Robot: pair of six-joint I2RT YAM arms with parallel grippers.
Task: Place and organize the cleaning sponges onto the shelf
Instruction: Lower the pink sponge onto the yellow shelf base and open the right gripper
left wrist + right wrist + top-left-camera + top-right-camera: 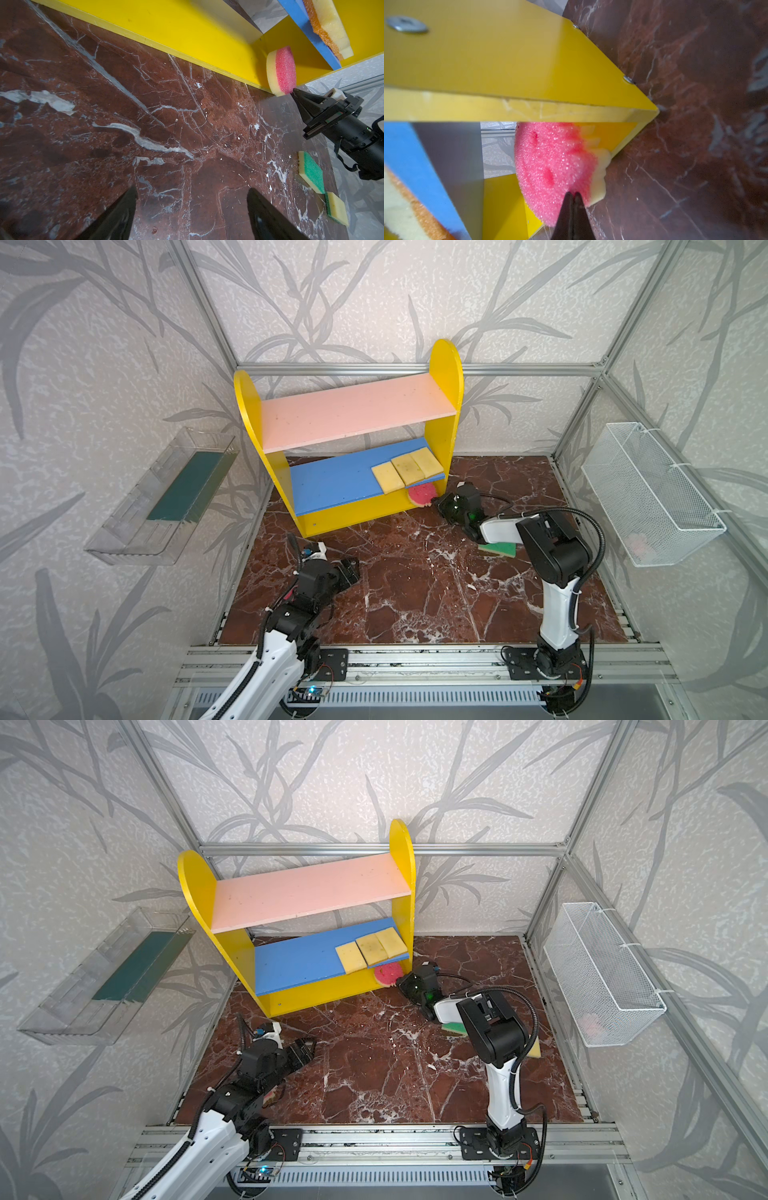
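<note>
Sponges: two green-faced ones [311,173] lie loose on the worktop [415,593] well away from the left hand [191,214], fingers apart. The right hand [573,194], pinched together, noses a pink round sponge [550,166] onto the shelf [345,518] base (three sit above [407,470]).

Pink sponge [423,494] tilted on shelf [353,514] base

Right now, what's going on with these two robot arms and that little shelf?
The right gripper, jaws shut, has its tips against the round pink smiley-face sponge, which stands tilted at the right end of the yellow base of the yellow, pink and blue shelf. Three pale yellow rectangular sponges already lie in a row on the blue middle board. The left gripper hangs open and empty over the marble floor. Two green-backed sponges wait on the floor.
</note>
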